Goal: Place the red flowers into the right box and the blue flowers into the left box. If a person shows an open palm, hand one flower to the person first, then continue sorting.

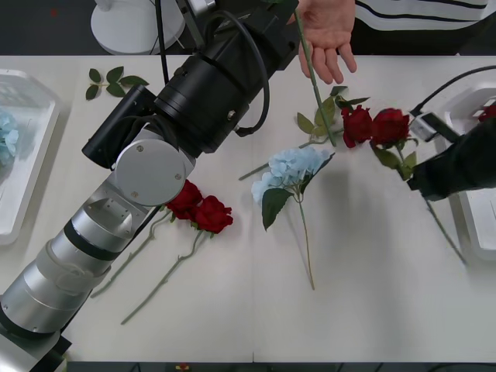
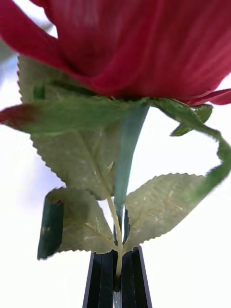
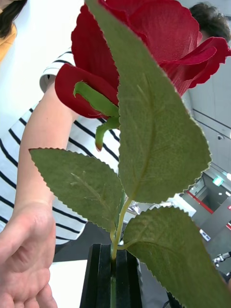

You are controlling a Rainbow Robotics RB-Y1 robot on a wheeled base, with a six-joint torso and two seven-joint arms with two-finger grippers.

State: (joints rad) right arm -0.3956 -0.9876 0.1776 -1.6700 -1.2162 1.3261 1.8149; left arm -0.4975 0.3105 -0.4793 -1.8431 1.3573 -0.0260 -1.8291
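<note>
The left gripper [image 3: 111, 284], raised at the table's far edge, pinches the stem of 1 deep-red artificial rose [image 3: 144, 43] beside the person's open bare palm [image 1: 325, 31]. The right gripper [image 2: 118, 279] pinches another red rose [image 1: 390, 125] just beside the shallow white plastic right box [image 1: 473, 225].

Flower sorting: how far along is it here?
Done: one pale blue hydrangea cluster lies in the white left tray. In hand: left gripper offers a red rose to the person's open palm; right gripper holds another rose. Left: one blue cluster, three roses on the table.
</note>
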